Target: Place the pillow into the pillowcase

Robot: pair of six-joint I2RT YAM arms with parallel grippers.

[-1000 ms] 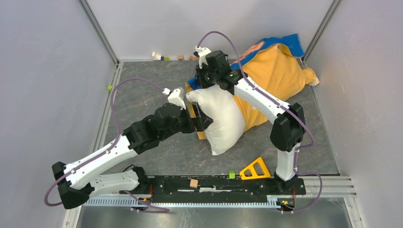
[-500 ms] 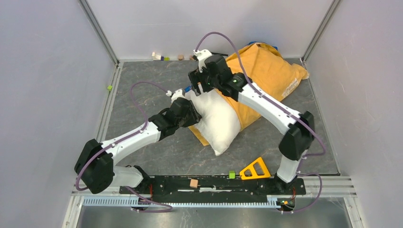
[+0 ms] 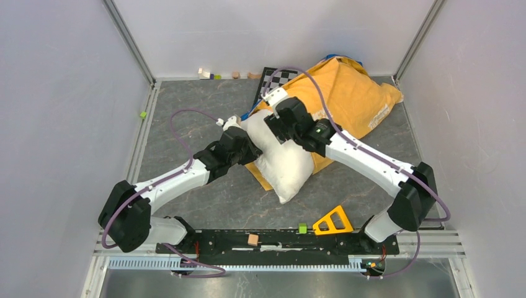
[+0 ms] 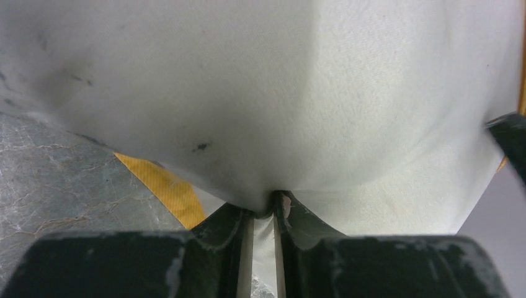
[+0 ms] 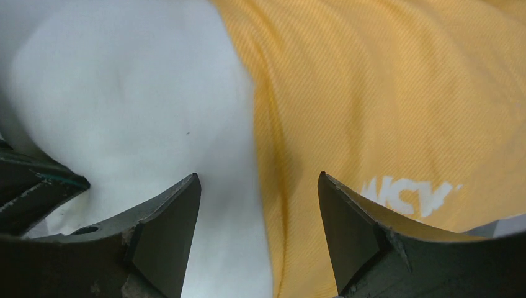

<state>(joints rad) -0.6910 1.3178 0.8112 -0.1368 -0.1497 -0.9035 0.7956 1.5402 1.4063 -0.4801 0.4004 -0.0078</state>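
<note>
The plump off-white pillow (image 3: 284, 162) lies mid-table, its far end inside the mouth of the orange-yellow pillowcase (image 3: 350, 93). My left gripper (image 3: 247, 148) is at the pillow's left edge. In the left wrist view it (image 4: 277, 200) is shut on a pinch of the white pillow (image 4: 260, 93) fabric. My right gripper (image 3: 278, 126) hovers over the pillow's far end, open. In the right wrist view its jaws (image 5: 258, 179) straddle the line where the pillow (image 5: 124, 93) meets the pillowcase (image 5: 384, 93), holding nothing.
A checkerboard card (image 3: 277, 77) and a blue cloth edge (image 3: 247, 115) peek out beside the pillowcase. Small blocks (image 3: 208, 74) line the back wall, and a green one (image 3: 142, 114) sits at the left rail. An orange triangle (image 3: 333, 220), a green cube (image 3: 303, 228) and a wooden cube (image 3: 252, 239) sit near the bases.
My right gripper opened and came nearer, over the pillow's far end. My left gripper closed on the pillow's left edge. The pillowcase settled over the blue cloth.
</note>
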